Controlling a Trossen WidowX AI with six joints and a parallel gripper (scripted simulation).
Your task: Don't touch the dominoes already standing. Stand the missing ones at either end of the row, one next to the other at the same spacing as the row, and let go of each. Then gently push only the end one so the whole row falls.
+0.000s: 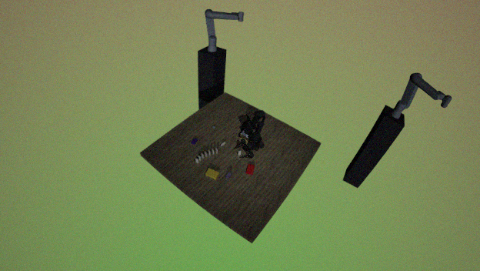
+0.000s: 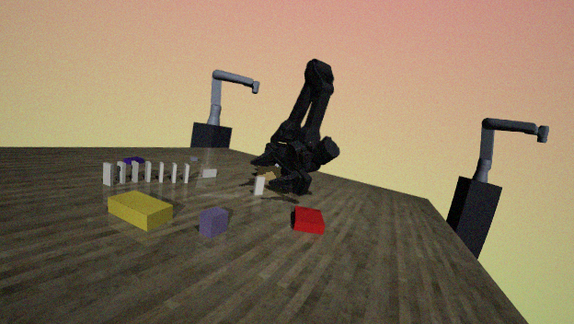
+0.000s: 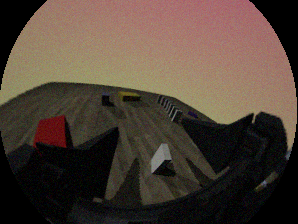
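Note:
A row of several white dominoes (image 1: 197, 159) (image 2: 134, 171) (image 3: 175, 115) stands upright. One white domino (image 1: 222, 144) (image 2: 210, 173) lies on its long side beyond the row's right end in the exterior view. Another white domino (image 1: 239, 153) (image 2: 258, 186) (image 3: 161, 159) stands apart from the row near my fingers, seeming to lean slightly. My gripper (image 1: 238, 151) (image 2: 261, 173) (image 3: 151, 126) is open and empty, low over the table, with its fingers spread around the space by that domino. The lying domino does not show in the wrist view.
A red block (image 1: 250, 169) (image 2: 309, 220) (image 3: 52, 131) lies near the gripper. A yellow block (image 1: 212, 173) (image 2: 140, 209) and a purple block (image 1: 228, 175) (image 2: 212, 222) lie in front of the row. A dark purple piece (image 1: 195, 141) (image 2: 133, 160) lies behind it. Two grey arms stand beyond the table.

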